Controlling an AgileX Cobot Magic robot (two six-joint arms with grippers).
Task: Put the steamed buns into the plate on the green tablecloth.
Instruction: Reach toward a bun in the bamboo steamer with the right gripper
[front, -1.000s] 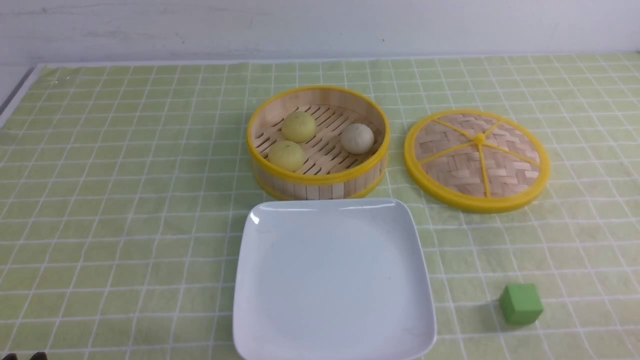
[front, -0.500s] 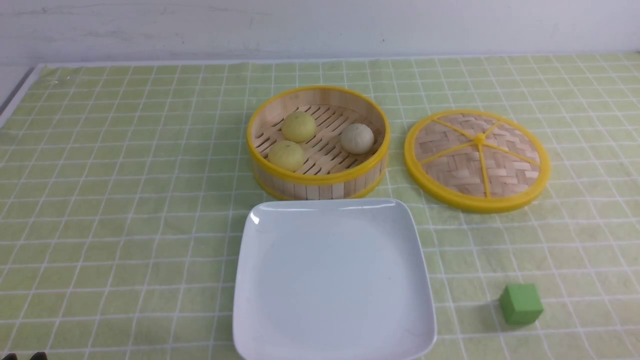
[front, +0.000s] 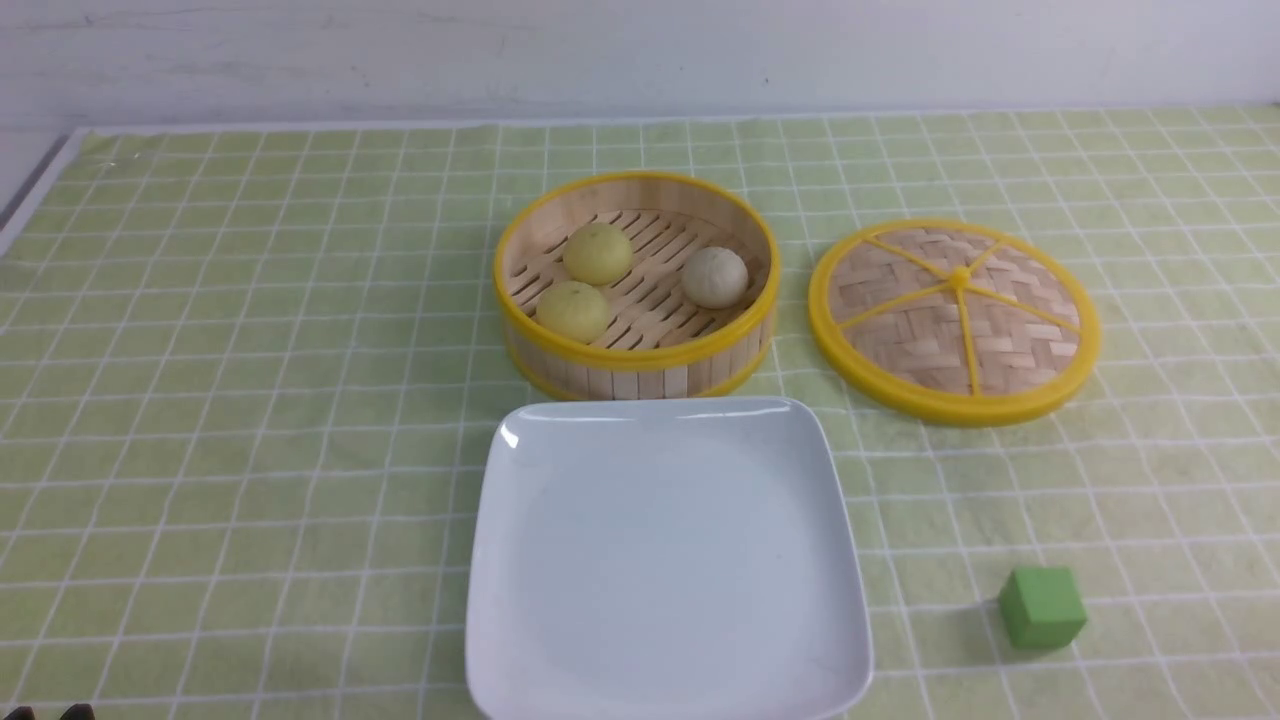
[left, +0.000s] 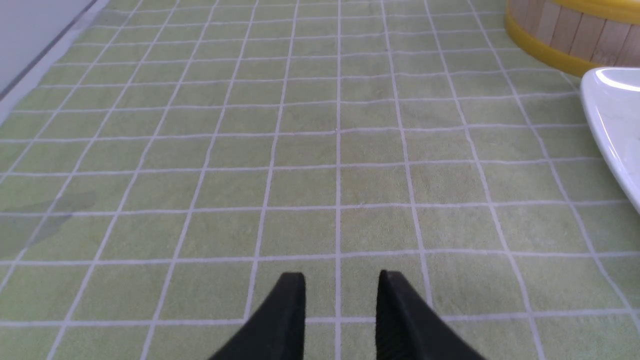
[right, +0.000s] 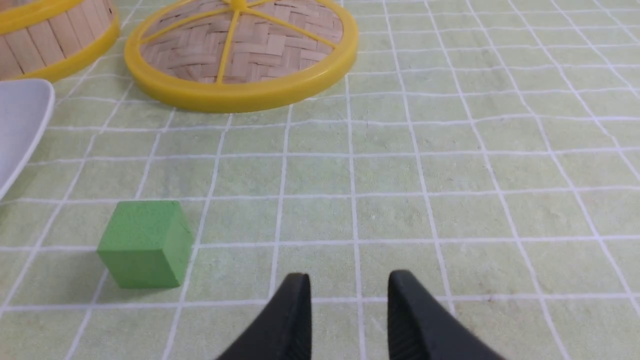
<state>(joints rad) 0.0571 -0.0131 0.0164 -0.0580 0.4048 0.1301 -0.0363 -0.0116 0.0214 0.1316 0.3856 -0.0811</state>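
Black jaws parted above green tablecloth (left: 320, 150).

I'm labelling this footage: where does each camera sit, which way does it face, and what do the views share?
Front view: between the arms, facing forward over the plate to the steamer basket of steamed buns and lid; no arm clearly visible.
Left wrist view: low over the green tablecloth, facing the basket's wall and plate corner; left fingers show, apart.
Right wrist view: low, facing the green cube and lid; right fingers show, apart.
Shared: all three catch plate and basket.
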